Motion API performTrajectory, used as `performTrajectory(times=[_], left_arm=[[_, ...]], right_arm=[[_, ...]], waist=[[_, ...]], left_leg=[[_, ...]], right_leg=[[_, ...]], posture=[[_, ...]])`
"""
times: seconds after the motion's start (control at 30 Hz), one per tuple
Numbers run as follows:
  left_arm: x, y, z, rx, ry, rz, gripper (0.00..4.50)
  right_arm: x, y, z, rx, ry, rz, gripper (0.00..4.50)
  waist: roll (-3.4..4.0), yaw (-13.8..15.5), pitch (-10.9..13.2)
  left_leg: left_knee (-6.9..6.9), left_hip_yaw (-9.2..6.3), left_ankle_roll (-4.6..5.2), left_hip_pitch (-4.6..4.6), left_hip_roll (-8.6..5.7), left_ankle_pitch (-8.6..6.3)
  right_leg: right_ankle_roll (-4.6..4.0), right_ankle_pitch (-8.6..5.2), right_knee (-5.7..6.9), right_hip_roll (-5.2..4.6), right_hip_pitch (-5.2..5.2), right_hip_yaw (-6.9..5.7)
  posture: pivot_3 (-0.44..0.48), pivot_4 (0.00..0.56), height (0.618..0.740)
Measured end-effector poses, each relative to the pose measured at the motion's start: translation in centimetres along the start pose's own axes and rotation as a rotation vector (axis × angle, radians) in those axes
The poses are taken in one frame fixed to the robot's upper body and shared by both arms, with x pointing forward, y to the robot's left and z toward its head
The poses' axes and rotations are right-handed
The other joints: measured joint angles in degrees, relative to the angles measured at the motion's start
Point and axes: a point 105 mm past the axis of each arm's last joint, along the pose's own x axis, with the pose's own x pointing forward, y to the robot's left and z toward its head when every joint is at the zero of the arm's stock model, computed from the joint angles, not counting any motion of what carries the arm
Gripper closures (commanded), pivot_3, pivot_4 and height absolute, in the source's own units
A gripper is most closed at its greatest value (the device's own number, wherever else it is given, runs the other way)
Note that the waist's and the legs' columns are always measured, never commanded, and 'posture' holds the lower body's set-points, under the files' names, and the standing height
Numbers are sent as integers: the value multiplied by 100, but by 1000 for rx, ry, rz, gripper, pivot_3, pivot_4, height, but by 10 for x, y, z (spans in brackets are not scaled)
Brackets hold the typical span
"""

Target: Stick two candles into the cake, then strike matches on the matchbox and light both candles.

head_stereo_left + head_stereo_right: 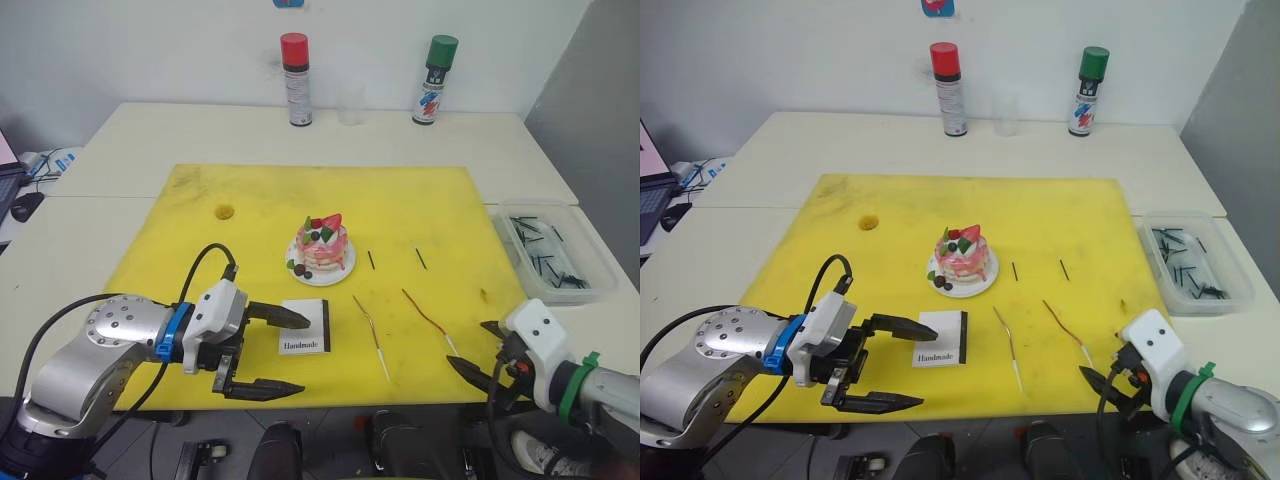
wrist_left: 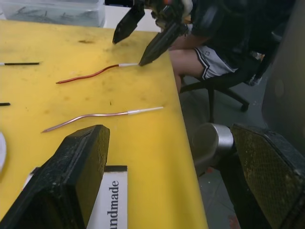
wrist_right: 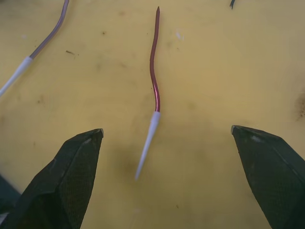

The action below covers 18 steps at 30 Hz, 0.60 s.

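Observation:
The pink-and-white cake [image 1: 322, 245] sits on its small white plate [image 1: 343, 272] in the middle of the yellow mat [image 1: 190, 240]. Two wavy red-brown candles lie flat in front of it, one [image 1: 370, 325] beside the matchbox and the other [image 1: 425, 315] further right. Two short dark matches [image 1: 371, 260] [image 1: 421, 258] lie right of the cake. The white matchbox [image 1: 306, 326] lies flat, and my left gripper [image 1: 300, 353] hovers open just left of it. At the mat's front right corner my right gripper [image 3: 166, 130] is open, straddling the right candle's [image 3: 153, 71] pale end without touching it.
A red-capped spray can [image 1: 295, 80], a clear glass [image 1: 351, 105] and a green-capped can [image 1: 436, 80] stand at the table's back. A clear bin of matches [image 1: 548, 255] sits right of the mat. A person sits on a chair [image 2: 214, 52] past the front edge.

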Motion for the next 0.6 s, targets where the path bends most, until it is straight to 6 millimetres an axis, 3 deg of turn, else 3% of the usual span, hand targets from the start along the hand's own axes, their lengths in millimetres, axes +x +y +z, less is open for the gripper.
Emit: performTrajectory(times=[0.2,0.27,0.6], left_arm=[[3,-2,0,3,0,-1,9],[4,-2,1,4,-3,2,0],[5,0,0,-8,-12,32,0]], right_arm=[[4,5,-12,29,48,1,0],[5,5,-13,38,49,-7,352],[7,5,-16,87,65,-31,3573]], waist=[[0,0,0],[0,1,0],[-4,-4,-3]], left_leg=[[-1,-1,0,-6,0,0],[-1,-1,0,-5,0,0],[-1,-2,0,-3,4,0]], right_leg=[[0,0,-3,0,-2,0],[0,0,-3,0,-2,0],[-1,-1,-6,2,-2,0]], posture=[[0,150,740],[0,150,740],[0,150,740]])
